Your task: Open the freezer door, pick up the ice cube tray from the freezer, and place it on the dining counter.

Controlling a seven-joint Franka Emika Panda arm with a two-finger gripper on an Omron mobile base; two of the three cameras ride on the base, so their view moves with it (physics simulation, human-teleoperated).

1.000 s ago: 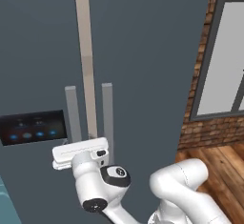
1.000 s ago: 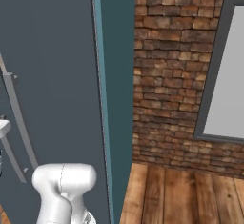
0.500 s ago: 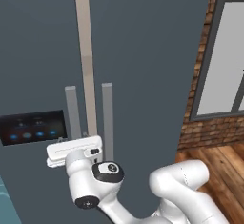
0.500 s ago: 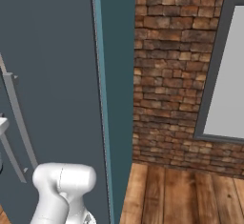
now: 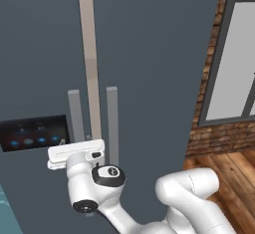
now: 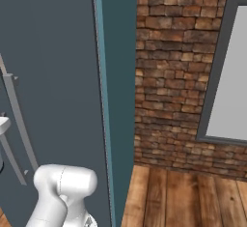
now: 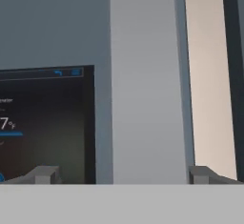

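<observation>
A: Room? 
B: Slate-grey freezer (image 5: 149,54) fills the front; brick wall (image 6: 169,76), window (image 5: 234,58), wood floor (image 6: 193,197) on its right.
A: Claw?
B: Claw (image 7: 124,173) wide open, holding nothing, straddling the freezer door (image 5: 35,54) bar handle (image 7: 145,75), beside the control panel (image 5: 34,133).

Two grey bar handles (image 5: 75,116) (image 5: 112,123), one lit control panel (image 5: 34,133), one window (image 5: 230,68)

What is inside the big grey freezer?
You cannot see inside. The freezer door with the blue-lit panel is shut, so it covers everything. The open gripper sits at its long grey handle, holding nothing.
</observation>
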